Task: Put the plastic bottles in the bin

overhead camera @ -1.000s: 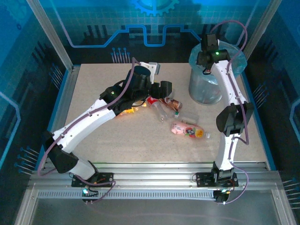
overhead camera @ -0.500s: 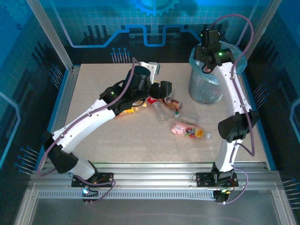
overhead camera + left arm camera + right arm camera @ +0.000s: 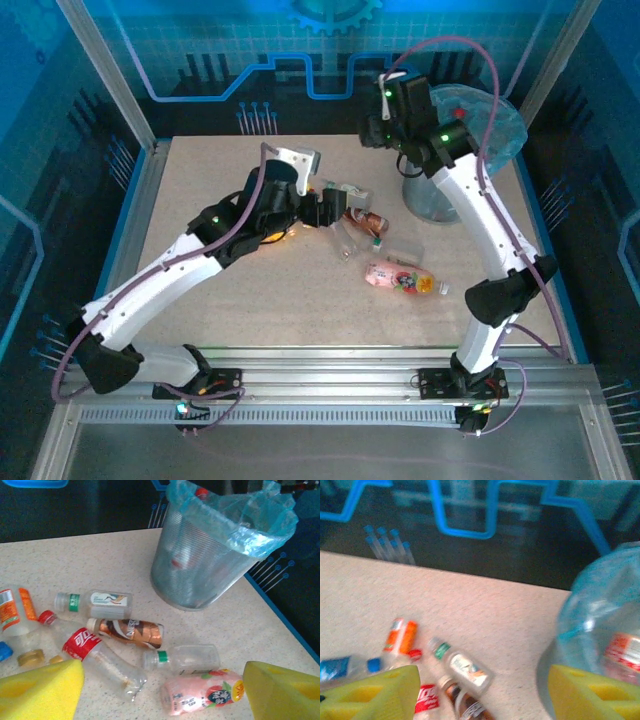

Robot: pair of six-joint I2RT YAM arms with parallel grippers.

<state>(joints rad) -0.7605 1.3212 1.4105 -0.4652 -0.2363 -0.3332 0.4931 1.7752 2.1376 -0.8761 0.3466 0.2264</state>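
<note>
Bottles (image 3: pixel 352 238) lie in a loose cluster on the table (image 3: pixel 200 180), near the foot of the bin (image 3: pixel 430 195); the bin stands toward the far right corner, blue liner folded over its rim, with at least one red-labelled bottle showing inside. Left gripper (image 3: pixel 162 692) hovers high over the cluster, its yellow pads (image 3: pixel 40 692) spread wide with nothing between them; the pink bottle (image 3: pixel 200 696) and the clear green-capped bottle (image 3: pixel 182 659) lie just ahead of it, close beside each other. Right gripper (image 3: pixel 480 695) hangs beside the bin, pads parted and empty too. To my eye the left arm is lining up its next pick; it would do well to square the pads across the pink bottle's body rather than its ends, come down clear of the green-capped neighbour, and close gently so the thin plastic does not squirt out sideways.
</note>
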